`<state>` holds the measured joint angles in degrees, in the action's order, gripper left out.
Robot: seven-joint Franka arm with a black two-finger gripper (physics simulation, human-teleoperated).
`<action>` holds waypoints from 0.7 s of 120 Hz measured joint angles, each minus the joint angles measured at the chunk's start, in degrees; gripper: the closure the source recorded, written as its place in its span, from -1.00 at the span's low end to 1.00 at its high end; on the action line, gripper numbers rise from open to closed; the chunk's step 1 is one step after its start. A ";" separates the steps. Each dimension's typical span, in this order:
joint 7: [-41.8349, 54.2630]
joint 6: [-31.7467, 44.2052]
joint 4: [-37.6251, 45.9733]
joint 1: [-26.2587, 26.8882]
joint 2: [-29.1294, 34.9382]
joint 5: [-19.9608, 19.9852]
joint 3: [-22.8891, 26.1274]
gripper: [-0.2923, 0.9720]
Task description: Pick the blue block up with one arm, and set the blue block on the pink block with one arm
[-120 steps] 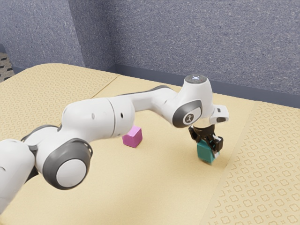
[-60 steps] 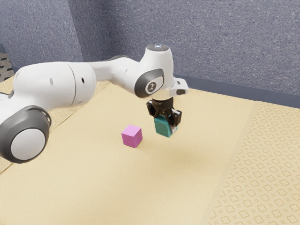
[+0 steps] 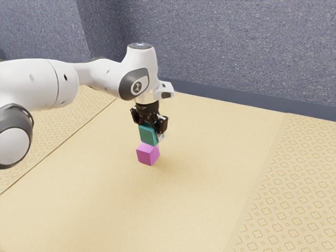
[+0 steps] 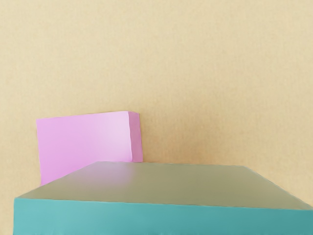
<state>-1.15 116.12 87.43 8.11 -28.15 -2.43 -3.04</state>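
My black gripper [image 3: 149, 127] is shut on the blue block [image 3: 149, 135], a teal-blue cube, holding it in the air. The pink block [image 3: 147, 154] sits on the tan table lower than it and off to one side, with a clear gap between the two. In the wrist view the blue block [image 4: 161, 200] looms large just under my hand, and the pink block [image 4: 85, 143] lies on the table beyond it, partly hidden by the blue one.
The tan table [image 3: 210, 199] has patterned strips along the exterior view's left [image 3: 47, 136] and right [image 3: 289, 199]. A grey-blue wall [image 3: 236, 47] stands behind it. My white arm [image 3: 52, 100] reaches in from the exterior view's left.
My arm has lifted the blue block off the table at the exterior view's right and carried it leftward, ending higher than the pink block and off to one side of it. The pink block has stayed put.
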 joint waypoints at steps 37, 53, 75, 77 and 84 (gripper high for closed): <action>4.32 -2.10 -4.16 -3.09 -2.82 0.28 0.09 -0.04; 5.68 -3.73 -6.90 -4.01 -4.65 0.41 0.29 -0.03; 7.12 -4.85 -7.95 -4.09 -5.87 0.41 0.28 -0.03; 7.23 -4.89 -7.91 -4.09 -5.94 0.42 0.28 -0.03; 7.59 -4.92 -7.70 -4.08 -6.33 0.44 0.27 -0.03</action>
<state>6.44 111.20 79.74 4.03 -34.48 -1.99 -2.77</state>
